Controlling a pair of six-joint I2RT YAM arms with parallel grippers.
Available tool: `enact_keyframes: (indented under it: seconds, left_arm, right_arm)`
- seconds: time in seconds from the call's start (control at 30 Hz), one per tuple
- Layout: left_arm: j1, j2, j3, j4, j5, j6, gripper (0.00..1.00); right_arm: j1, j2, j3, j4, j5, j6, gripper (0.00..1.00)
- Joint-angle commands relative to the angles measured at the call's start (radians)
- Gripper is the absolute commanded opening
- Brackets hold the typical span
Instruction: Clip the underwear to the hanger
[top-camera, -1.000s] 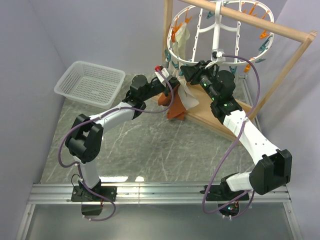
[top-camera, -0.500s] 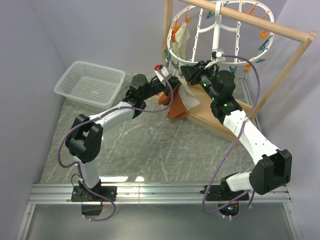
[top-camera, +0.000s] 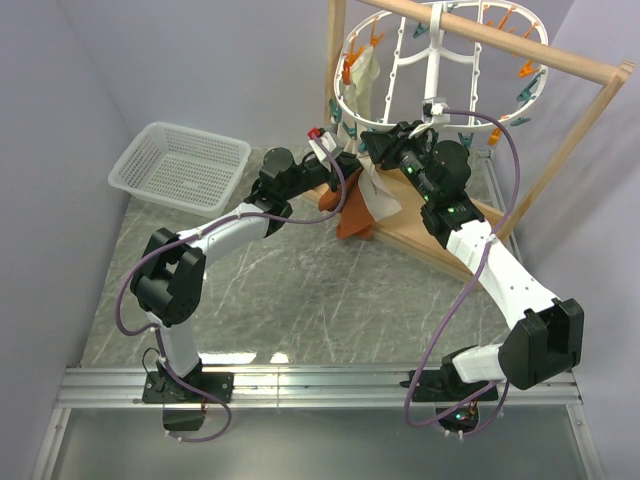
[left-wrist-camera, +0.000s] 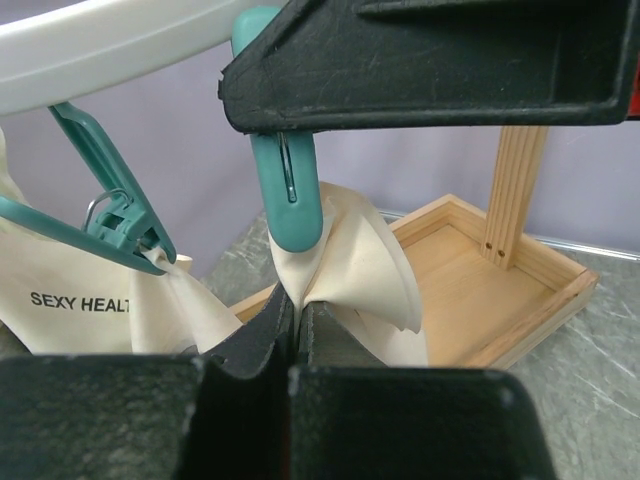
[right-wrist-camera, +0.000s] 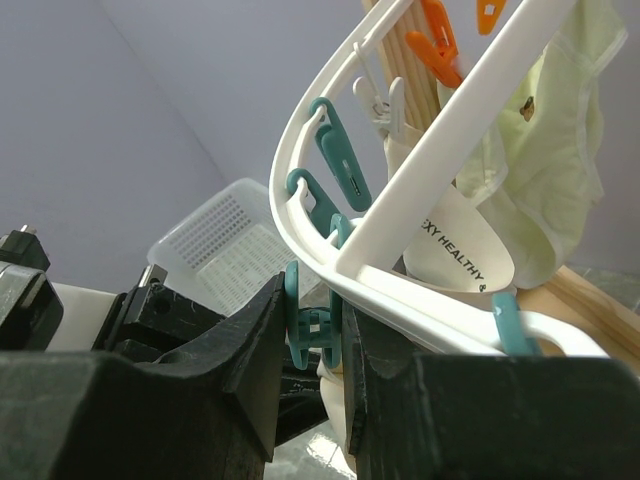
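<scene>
Left pincer (left-wrist-camera: 296, 318) pinching underwear (left-wrist-camera: 365, 265), teal clothespin (left-wrist-camera: 290, 195) just above, wooden tray (left-wrist-camera: 480, 300) behind

The white-shelled, black-jointed left arm (top-camera: 225, 232) and right arm (top-camera: 500, 270) are each trailing a looping purple cable (top-camera: 128, 290), a red-capped white fitting (top-camera: 321, 143) is showing at twelve o'clock, and the matte black left gripper (left-wrist-camera: 292, 318) is looking scuffed.

A: Which surface carries the items?
B: The grey marbled table (top-camera: 300, 300).
A: What rests directly on it?
B: A white mesh basket (top-camera: 180, 165) at the far-left corner, and the wooden frame's tray base (top-camera: 445, 240) along the far-right edge.
</scene>
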Motion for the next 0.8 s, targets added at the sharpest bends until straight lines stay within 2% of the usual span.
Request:
enact_keyframes:
  seconds: [0.0,0.77]
  left_arm:
    - [0.001,-0.032,0.039,0.068,0.024,-0.031,0.00]
    - [0.001,-0.049,0.052,0.097,0.031,-0.049,0.00]
  right_arm:
    - [-0.002,-0.001,0.025,0.056,-0.057,0.005,0.00]
    - [-0.003,0.001,0.025,0.056,-0.065,0.008,0.00]
